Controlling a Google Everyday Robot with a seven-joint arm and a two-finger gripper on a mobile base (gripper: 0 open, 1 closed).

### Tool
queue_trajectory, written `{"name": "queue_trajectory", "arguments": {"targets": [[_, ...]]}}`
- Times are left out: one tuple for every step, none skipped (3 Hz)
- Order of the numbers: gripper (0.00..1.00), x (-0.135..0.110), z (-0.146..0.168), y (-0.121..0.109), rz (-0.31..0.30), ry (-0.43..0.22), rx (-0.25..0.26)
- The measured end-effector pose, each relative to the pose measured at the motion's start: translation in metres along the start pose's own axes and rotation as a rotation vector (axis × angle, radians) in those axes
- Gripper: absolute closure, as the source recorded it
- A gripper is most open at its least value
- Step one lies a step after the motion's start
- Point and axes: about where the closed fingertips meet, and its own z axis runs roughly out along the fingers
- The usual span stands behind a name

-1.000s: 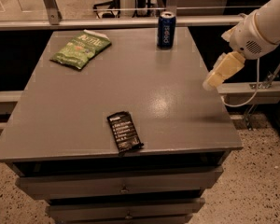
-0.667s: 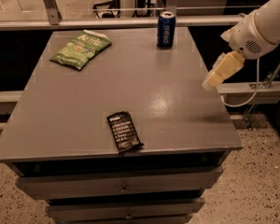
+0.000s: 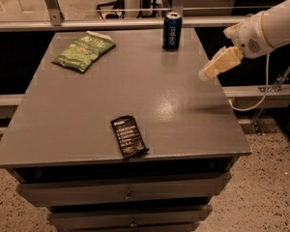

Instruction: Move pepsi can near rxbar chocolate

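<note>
The pepsi can point(image 3: 172, 31), dark blue with a silver top, stands upright near the far edge of the grey table point(image 3: 87, 105), right of centre. The rxbar chocolate point(image 3: 129, 136), a flat black wrapper with white text, lies near the table's front edge. My gripper point(image 3: 206, 73) hangs above the table's right edge on the white arm point(image 3: 266, 28), to the right of and nearer than the can, touching nothing.
A green chip bag point(image 3: 84, 51) lies at the table's far left. Drawers point(image 3: 125, 190) sit under the tabletop. A metal rail point(image 3: 111, 24) runs behind the table. A white cable point(image 3: 261, 88) hangs from the arm at the right.
The gripper and arm have shifted slightly left, toward the table. The can, bar and bag have not moved.
</note>
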Motion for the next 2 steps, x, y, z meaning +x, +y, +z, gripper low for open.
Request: {"name": "queue_trajectory", "arguments": {"targets": [[0.00,-0.002,0.016,-0.016,0.021,-0.071,0.003],[0.00,-0.010,0.050,-0.037,0.044,-0.145,0.004]]}}
